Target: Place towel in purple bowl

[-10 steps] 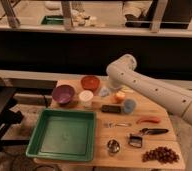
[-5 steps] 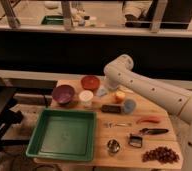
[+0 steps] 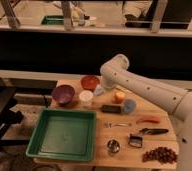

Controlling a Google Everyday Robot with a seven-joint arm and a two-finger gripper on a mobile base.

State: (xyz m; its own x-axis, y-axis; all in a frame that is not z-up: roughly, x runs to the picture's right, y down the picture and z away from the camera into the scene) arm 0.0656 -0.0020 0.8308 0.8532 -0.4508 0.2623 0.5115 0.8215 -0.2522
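While the hand (image 3: 100,90) hangs over the wooden desk (image 3: 154,131) near the towel (image 3: 97,91), I cannot tell its grip; dark shelving stands behind.

No legible text, label, brand, number or sign is found on any item. The gripper (image 3: 100,90), well above the wooden table (image 3: 154,131) just right of red-orange bowl (image 3: 90,81) and white cup (image 3: 86,98), bears no readable marking.
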